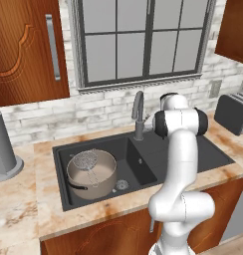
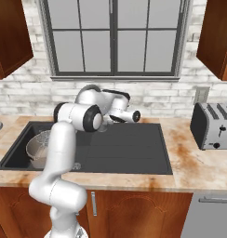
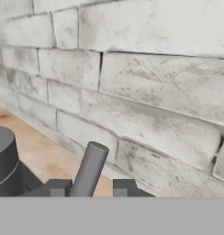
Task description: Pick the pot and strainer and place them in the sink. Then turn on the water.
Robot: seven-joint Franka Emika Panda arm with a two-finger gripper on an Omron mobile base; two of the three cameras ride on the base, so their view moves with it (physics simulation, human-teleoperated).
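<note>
The grey-taupe pot [image 1: 93, 178] stands in the left basin of the dark sink [image 1: 143, 167], also seen from the right base view as the pot [image 2: 35, 149] in the sink [image 2: 129, 148]. The wire-mesh strainer [image 1: 85, 160] lies inside the pot, its thin handle pointing to the front. The grey curved tap [image 1: 138, 113] rises behind the divider between the basins. In the hand view my gripper [image 3: 92, 188] is open around the tap's grey lever [image 3: 89, 169], which stands up between the fingertips [image 3: 58, 188]. No water is in view.
A tall grey canister [image 1: 1, 147] stands on the counter at the left. A dark toaster [image 2: 210, 125] sits on the counter at the right. The white brick wall [image 3: 146, 82] is close behind the tap. Wooden cabinets hang on both sides of the window.
</note>
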